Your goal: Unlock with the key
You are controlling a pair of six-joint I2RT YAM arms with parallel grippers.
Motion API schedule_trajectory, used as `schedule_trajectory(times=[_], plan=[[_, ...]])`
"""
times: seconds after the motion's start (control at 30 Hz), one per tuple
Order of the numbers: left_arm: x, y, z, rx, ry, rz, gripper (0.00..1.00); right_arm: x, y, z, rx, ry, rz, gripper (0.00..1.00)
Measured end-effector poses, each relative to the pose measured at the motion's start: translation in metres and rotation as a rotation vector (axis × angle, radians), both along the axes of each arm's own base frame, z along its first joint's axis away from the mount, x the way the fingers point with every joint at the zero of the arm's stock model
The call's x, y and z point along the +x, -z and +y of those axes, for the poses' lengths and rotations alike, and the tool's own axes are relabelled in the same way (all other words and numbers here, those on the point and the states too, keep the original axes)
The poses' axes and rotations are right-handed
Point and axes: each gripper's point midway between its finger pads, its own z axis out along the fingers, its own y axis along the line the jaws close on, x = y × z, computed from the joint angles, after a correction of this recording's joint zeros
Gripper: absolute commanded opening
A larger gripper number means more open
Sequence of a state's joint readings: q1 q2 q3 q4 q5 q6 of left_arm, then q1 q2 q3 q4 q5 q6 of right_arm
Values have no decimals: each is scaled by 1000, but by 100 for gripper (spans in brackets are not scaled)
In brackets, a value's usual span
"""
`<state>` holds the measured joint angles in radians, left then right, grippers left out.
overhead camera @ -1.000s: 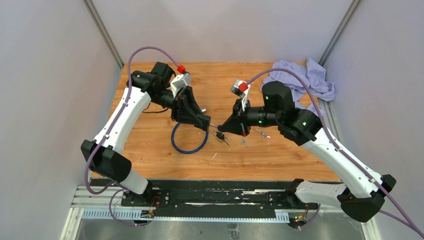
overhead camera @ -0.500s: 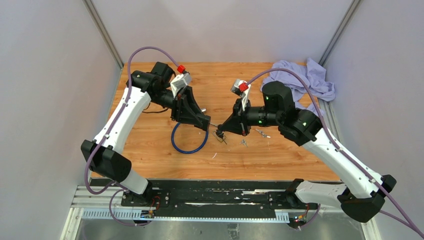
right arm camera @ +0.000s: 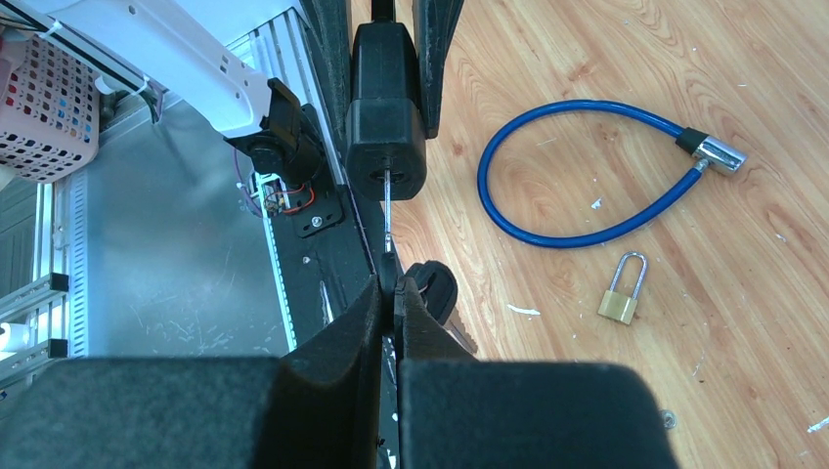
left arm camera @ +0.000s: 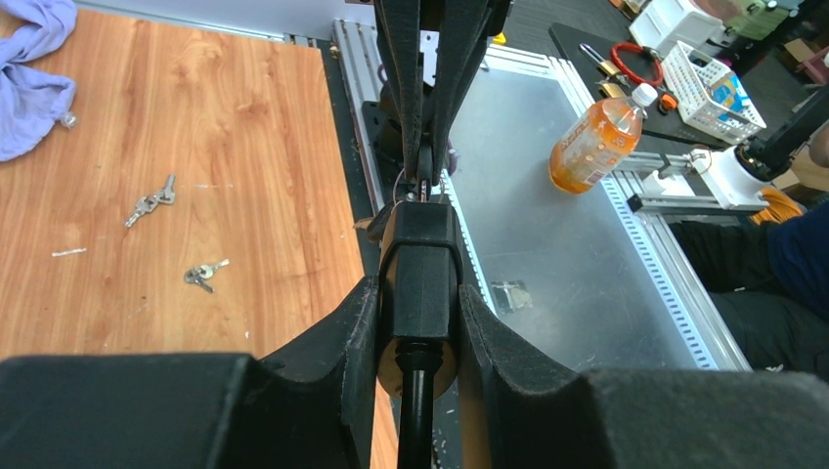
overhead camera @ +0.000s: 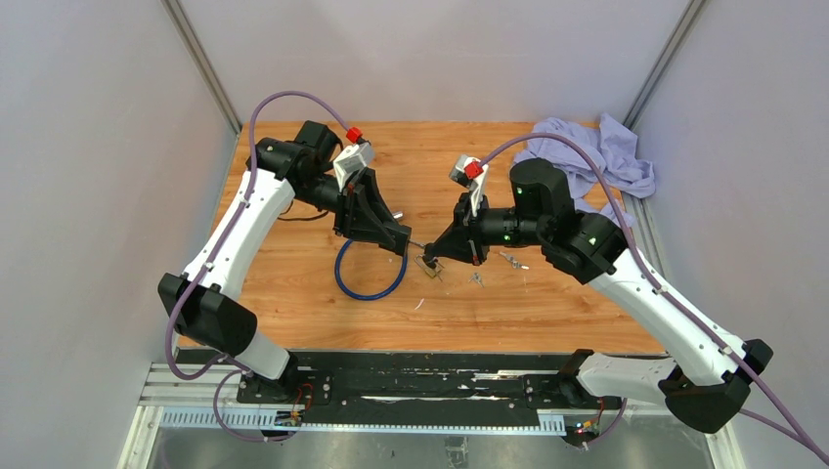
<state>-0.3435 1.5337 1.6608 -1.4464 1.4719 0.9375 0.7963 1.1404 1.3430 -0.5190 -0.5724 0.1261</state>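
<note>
- Key (right arm camera: pixel 387 210): its tip sits in the keyhole of the black lock (right arm camera: pixel 386 107), in the air over the middle of the table (right arm camera: pixel 635 59).
- Right gripper (right arm camera: pixel 391 288): fingers pinched narrow on the key's head.
- Left gripper (left arm camera: pixel 418 293): fingers clamped around the lock.
- Blue cable (right arm camera: pixel 567 241) and padlock (right arm camera: pixel 618 305): lying on the table.

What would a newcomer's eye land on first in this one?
The two arms meeting mid-table: the left fingers clamp a black lock while the right fingers hold a key with its tip at the keyhole. Nearby lie a blue cable loop and a brass padlock, and a lilac cloth is bunched at the far right corner.
</note>
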Motion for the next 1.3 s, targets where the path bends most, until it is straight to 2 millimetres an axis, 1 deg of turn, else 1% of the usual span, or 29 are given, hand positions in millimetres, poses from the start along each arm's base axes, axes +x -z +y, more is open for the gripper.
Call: schedule_trajectory(times=[0.33,0.8,1.03,1.3], plan=[[1,1,0,1,0,7,0,0,5,-1,-11,-5,-6,1],[1,1,-1,2,0,9,0,1,5,0,-11,-4,-6,1],[3,5,-1,15,-3,5,0,7,6,7,-22,-5,5,0],[5,9,0,35,-7,-3,0,7,9,15,-30,-11,12,1]])
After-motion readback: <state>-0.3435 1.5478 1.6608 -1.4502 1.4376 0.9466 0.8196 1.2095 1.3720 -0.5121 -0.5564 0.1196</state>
